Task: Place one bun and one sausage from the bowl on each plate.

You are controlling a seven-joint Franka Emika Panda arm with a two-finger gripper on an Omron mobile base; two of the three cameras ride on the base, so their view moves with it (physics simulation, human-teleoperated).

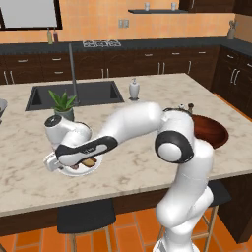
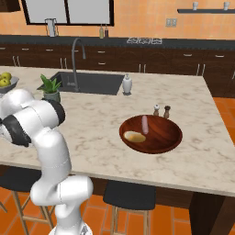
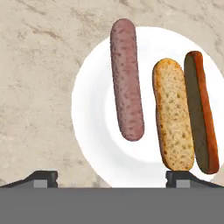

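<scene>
1. One arm in the left base view reaches low to the left; the gripper hangs just over the white plate at the near counter edge; the bowl lies well apart to the right, half hidden behind the arm.
2. In the right base view the bowl holds one bun and one sausage, the sausage's long axis pointing away from the base.
3. In the hand view the jaws stand wide open, holding nothing; a sausage lies on the plate, one end past the rim; a split bun lies beside it, parallel; I judge this plate served, so the next reach goes right to the bowl.
</scene>
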